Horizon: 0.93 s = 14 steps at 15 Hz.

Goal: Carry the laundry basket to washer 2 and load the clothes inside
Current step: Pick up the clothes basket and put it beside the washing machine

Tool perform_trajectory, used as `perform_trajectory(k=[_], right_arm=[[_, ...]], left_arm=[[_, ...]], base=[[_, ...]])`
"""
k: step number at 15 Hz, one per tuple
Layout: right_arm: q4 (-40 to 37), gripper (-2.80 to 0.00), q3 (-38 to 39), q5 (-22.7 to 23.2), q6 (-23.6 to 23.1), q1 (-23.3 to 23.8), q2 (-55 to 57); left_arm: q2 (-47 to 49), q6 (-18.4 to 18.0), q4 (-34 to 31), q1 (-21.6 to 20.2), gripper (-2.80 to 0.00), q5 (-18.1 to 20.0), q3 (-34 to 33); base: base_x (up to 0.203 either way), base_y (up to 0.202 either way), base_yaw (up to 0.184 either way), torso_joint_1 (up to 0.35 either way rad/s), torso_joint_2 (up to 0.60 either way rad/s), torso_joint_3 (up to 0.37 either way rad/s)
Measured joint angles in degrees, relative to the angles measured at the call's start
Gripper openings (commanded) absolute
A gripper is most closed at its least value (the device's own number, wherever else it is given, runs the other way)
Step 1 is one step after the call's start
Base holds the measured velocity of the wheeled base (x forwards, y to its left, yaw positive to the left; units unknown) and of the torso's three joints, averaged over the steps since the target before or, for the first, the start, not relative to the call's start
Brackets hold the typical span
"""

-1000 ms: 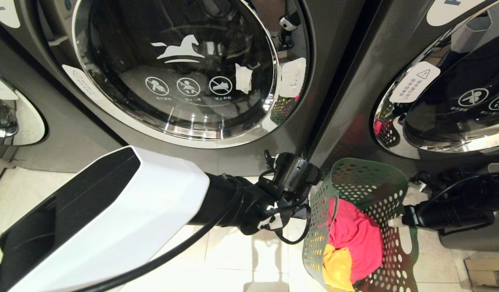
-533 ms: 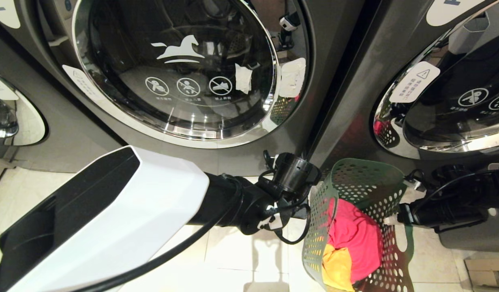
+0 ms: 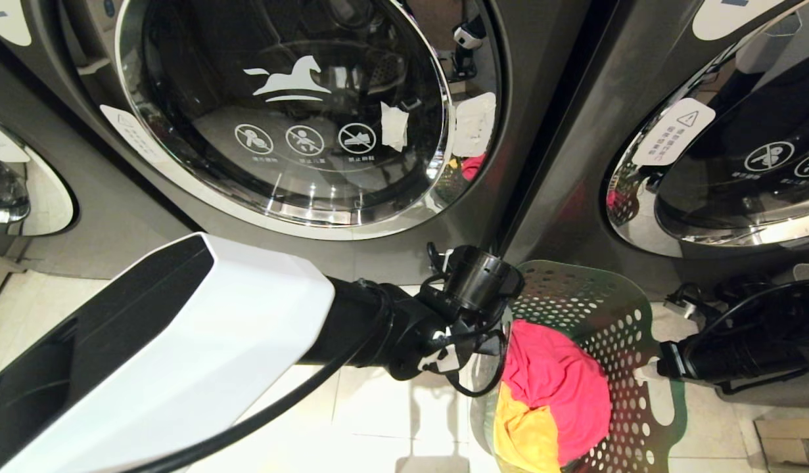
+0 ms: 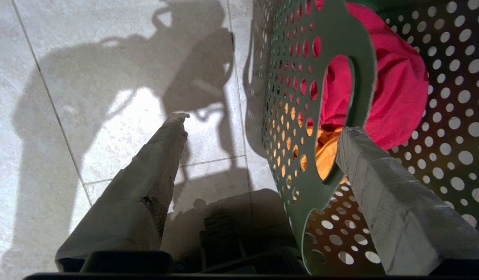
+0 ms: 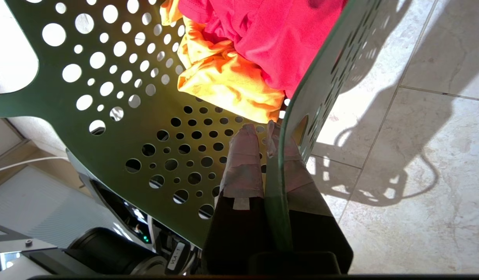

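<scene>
The green perforated laundry basket [image 3: 595, 309] stands tilted on the tiled floor, close in front of two dark grey front-load washers. Their number labels are cut off, so I cannot tell which is washer 2; the middle door [image 3: 286, 112], with a horse logo, is closed. The clothes lie inside the basket, magenta-pink [image 3: 552, 387] over yellow-orange [image 3: 522, 433]. My right gripper [image 5: 262, 130] is shut on the basket's right wall [image 5: 280, 163]. My left gripper [image 4: 262, 124] is open and straddles the left wall by the cut-out handle [image 4: 340, 112], one finger [image 4: 379, 186] inside and one [image 4: 157, 163] outside.
The right washer's closed door [image 3: 739, 164] is just behind the basket. A third door [image 3: 10, 190] shows at far left. A grey bin [image 3: 765, 397] and a cardboard box [image 3: 788, 440] sit at the lower right. My left forearm [image 3: 181, 355] crosses the floor tiles.
The basket has tipped and swung left, its left wall now under my left wrist, and more of the clothes shows. My right gripper went slightly higher with it; the left arm barely moved.
</scene>
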<state>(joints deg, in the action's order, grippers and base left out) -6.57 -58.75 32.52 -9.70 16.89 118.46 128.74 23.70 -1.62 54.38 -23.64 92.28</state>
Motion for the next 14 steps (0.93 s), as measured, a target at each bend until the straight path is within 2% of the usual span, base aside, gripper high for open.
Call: perform_trajectory(k=[6,7,14], right_arm=[[0.1,-2.8,0.4,-0.9,-0.2,0.5,0.1],[0.2,0.0,0.4,-1.6,-0.3,0.6,0.4],[-0.5,0.0,-1.1,-2.7,-0.2,0.6,0.4]], left_arm=[[-0.1,0.3,0.0,0.3,0.0,0.0,0.1],[-0.1,0.3,0.0,0.3,0.0,0.0,0.1],[-1.2,0.7,-1.4,0.3,0.0,-0.2,-0.4]], base=[[0.0,0.0,0.0,0.0,0.0,0.0],[0.0,0.0,0.0,0.0,0.0,0.0],[0.0,0.0,0.0,0.0,0.0,0.0]])
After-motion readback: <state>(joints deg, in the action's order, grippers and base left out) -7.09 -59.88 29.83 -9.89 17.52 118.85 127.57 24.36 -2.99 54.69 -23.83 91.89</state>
